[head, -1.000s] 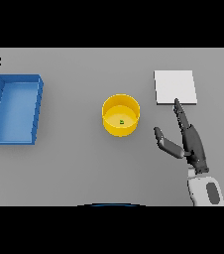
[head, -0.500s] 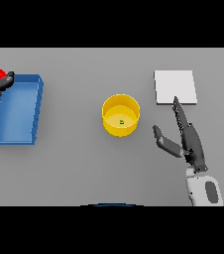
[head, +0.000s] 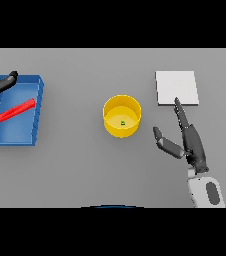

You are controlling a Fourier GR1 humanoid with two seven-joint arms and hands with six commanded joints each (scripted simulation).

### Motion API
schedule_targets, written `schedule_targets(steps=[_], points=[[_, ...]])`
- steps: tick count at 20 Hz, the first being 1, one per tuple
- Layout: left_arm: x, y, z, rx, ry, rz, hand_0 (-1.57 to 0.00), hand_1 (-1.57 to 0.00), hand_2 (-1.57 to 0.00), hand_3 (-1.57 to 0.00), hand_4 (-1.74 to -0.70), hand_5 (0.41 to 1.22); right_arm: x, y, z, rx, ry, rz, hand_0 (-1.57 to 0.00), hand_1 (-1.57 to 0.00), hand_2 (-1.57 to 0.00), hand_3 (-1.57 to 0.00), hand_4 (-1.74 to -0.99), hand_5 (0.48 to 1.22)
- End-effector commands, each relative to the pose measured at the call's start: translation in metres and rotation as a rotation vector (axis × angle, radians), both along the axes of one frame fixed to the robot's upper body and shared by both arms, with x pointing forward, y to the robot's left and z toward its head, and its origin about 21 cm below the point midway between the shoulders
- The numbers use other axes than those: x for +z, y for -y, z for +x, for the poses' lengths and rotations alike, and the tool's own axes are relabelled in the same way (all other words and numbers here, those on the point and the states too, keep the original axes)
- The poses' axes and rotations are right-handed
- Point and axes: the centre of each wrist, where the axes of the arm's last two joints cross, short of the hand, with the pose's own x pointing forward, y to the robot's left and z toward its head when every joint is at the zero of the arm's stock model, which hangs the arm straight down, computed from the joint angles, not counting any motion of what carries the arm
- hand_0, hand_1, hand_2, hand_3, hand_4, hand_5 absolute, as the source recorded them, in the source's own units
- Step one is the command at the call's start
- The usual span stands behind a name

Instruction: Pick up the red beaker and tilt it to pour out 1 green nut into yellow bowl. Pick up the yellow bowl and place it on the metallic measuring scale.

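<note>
I see the red beaker [head: 16, 110] lying in the blue tray [head: 20, 137], my left hand [head: 0, 84] above it, fingers spread; my right hand [head: 185, 140], fingers straight and apart, sits beside the yellow bowl [head: 121, 116].

Matt grey table [head: 85, 170], smooth plastic-looking yellow bowl [head: 116, 129] and blue tray [head: 15, 136], flat matt red beaker [head: 16, 110], pale dull-metal scale plate [head: 177, 88], dark matt hand [head: 192, 145] with smooth fingers.

Plain grey table [head: 85, 170] under flat, even light
</note>
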Motion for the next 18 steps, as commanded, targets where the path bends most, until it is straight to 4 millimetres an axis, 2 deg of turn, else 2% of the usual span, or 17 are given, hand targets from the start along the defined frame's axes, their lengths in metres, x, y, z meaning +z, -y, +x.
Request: schedule_targets(steps=[1,2,5,9,12,13,16,18], points=[[0.004,0.002,0.003,-0.003,0.018,-0.003,-0.08,-0.07,-0.07,-0.07,-0.78,0.631,0.001,-0.002,0.001,-0.007,-0.008,-0.005,0.0,0.0,0.0,0.0,-1.144,0.644],[0.001,0.002,0.001,-0.015,0.047,-0.015,-0.06,-0.06,-0.06,-0.06,-0.78,0.633,0.001,-0.003,-0.001,-0.025,-0.021,-0.055,0.0,0.0,0.0,0.0,-1.131,0.631],[-0.004,0.006,-0.003,-0.027,0.092,-0.075,-0.03,-0.03,-0.03,-0.03,-0.79,0.652,0.014,-0.001,0.01,0.092,0.021,-0.155,0.0,0.0,0.0,0.0,-1.08,0.662],[-0.002,0.012,-0.002,-0.045,0.104,-0.095,-0.01,-0.01,-0.01,-0.01,-0.8,0.673,0.033,-0.006,0.033,0.22,0.017,-0.483,0.0,0.0,0.0,0.0,-1.128,0.637],[-0.005,0.017,-0.002,-0.044,0.095,-0.106,-0.01,-0.01,-0.01,-0.01,-0.81,0.687,0.042,-0.014,0.048,0.345,0.085,-0.714,0.0,0.0,0.0,0.0,-1.142,0.627],[-0.008,0.016,-0.006,-0.054,0.097,-0.114,0.0,0.0,0.0,0.0,-0.81,0.688,0.045,-0.016,0.053,0.388,0.103,-0.777,0.0,0.0,0.0,0.0,-1.15,0.63],[-0.005,0.015,-0.003,-0.039,0.094,-0.108,0.0,0.0,0.0,0.0,-0.81,0.689,0.057,-0.03,0.065,0.521,0.161,-0.928,0.0,0.0,0.0,0.0,-1.162,0.637],[-0.004,0.01,-0.005,-0.045,0.092,-0.105,0.0,0.0,0.0,0.0,-0.81,0.689,0.058,-0.038,0.075,0.579,0.164,-1.012,0.0,0.0,0.0,0.0,-1.164,0.641]])
